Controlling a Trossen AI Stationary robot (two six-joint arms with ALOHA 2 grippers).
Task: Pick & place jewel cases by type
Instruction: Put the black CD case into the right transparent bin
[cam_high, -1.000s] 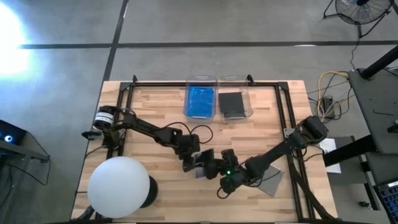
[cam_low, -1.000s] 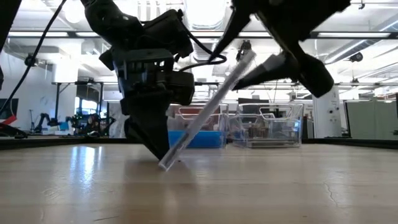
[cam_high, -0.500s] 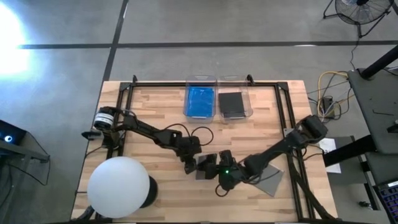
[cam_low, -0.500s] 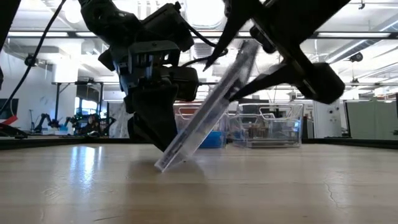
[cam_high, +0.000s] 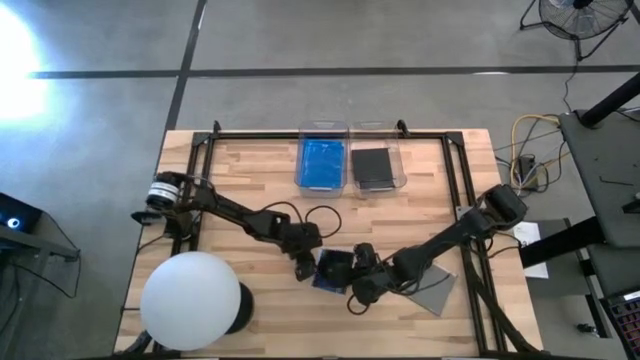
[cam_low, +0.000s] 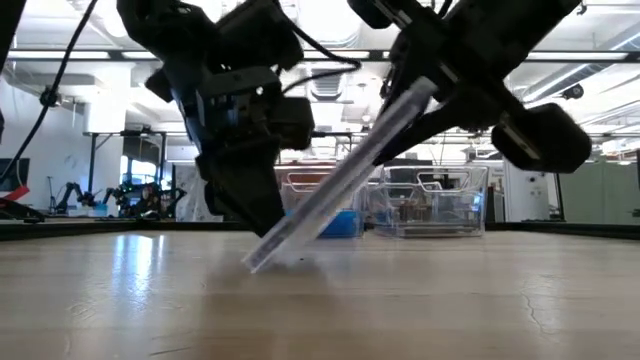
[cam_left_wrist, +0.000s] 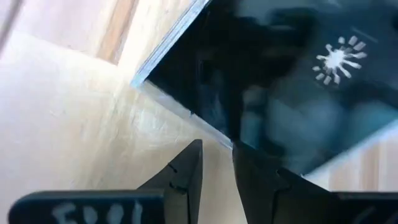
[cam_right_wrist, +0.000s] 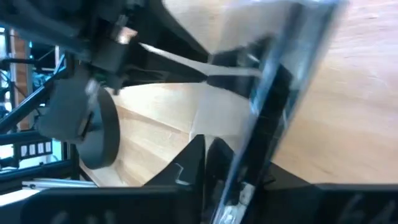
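Note:
A dark jewel case (cam_high: 332, 270), bluish from above, stands tilted near the table's front middle, its lower edge (cam_low: 256, 262) on the wood. My right gripper (cam_high: 354, 279) is shut on its raised end. My left gripper (cam_high: 304, 264) points down at the case's low end, with only a narrow gap between its fingers (cam_left_wrist: 217, 158) and nothing in it. At the far edge a blue jewel case lies in the left clear bin (cam_high: 322, 160) and a dark grey one in the right bin (cam_high: 376, 166). My left gripper comes from above, slanting, and one fingertip (cam_left_wrist: 244, 155) meets the case's low edge (cam_left_wrist: 211, 132) from outside, where that edge rests on the table. My right gripper pinches the case's raised edge (cam_low: 415, 100) between its two fingers, one on each flat face, seen edge-on (cam_right_wrist: 268, 124). The fingers come from the table's right, slanting down. The case leans steeply, its opposite edge on the table.
Another grey jewel case (cam_high: 436, 291) lies flat at the front right, under my right arm. A white globe (cam_high: 190, 300) stands at the front left corner. A black rail frame (cam_high: 452, 170) runs round the table.
My right gripper has shut on the case's raised edge. My right gripper has shifted slightly toward the table's near edge. The case now leans a little flatter, with its low edge still on the wood.

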